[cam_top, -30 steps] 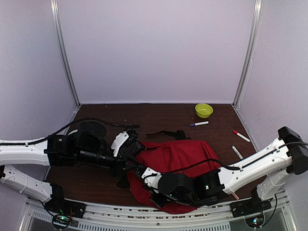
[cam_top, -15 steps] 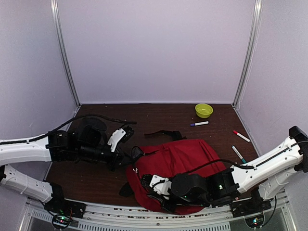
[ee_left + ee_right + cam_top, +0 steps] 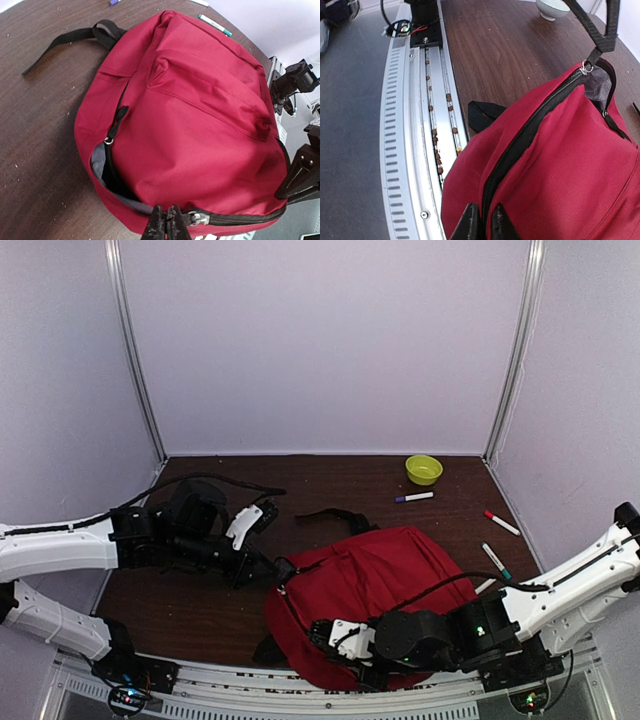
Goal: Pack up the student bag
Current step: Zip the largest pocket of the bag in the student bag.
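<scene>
Top view — showing the student bag (image 3: 380,570) lying on the dark table (image 3: 330,480), right of centre, reaching the near edge between the two arms. Placing left gripper (image 3: 272,568) at the bag's left edge and right gripper (image 3: 325,633) at its near edge, both touching fabric. Also showing a green bowl (image 3: 423,469), purple-capped marker (image 3: 413,497) and red-capped marker (image 3: 502,523) lying well apart behind and right of the bag.

Left wrist: pinching the bag's zippered rim with jaws fully closed, metal zipper pull (image 3: 200,218) sitting just beside the fingertips. Showing a side gap exposing grey lining (image 3: 97,160) and a black strap (image 3: 65,42) trailing on the wood.

Right wrist — clamping the black zipper line (image 3: 520,145) with jaws nearly closed, one finger on either side. Showing red fabric overlapping the metal rail (image 3: 415,115).
</scene>
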You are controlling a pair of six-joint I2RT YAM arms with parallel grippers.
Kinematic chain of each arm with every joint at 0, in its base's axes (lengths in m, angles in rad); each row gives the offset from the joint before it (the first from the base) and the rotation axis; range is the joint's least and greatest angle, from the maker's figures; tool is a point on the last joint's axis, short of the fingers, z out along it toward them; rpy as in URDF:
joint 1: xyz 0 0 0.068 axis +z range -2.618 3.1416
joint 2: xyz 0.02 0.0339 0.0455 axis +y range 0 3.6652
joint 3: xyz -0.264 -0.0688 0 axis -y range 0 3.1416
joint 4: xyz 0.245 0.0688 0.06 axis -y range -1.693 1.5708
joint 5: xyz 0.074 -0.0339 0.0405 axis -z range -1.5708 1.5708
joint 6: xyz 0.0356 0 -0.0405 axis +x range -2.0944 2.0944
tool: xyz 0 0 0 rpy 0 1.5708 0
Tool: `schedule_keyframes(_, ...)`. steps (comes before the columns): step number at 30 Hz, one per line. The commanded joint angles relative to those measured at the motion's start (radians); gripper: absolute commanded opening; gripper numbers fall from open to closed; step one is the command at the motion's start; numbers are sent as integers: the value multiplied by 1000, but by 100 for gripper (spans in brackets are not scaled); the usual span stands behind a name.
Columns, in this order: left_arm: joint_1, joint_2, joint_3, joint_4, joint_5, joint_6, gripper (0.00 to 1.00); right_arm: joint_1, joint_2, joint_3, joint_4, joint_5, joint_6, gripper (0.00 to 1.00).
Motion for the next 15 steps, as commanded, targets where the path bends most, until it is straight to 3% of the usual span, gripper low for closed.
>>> schedule_keyframes(1,16,-29,-2,116,5,28,0,27,-54,-24,-122,18,32,21)
schedule_keyframes(6,-13,-73,-29,127,-2,16,0,1,-133,-45,-37,44,85,63)
schedule_keyframes(9,-20,-87,-46,149,-2,-3,0,-38,-164,-19,0,52,120,82)
schedule_keyframes(12,-26,-89,-54,178,-11,-31,0,-69,-147,34,15,75,150,91)
schedule_keyframes(15,-29,-72,-41,188,-28,-68,0,-76,-65,123,-26,193,199,90)
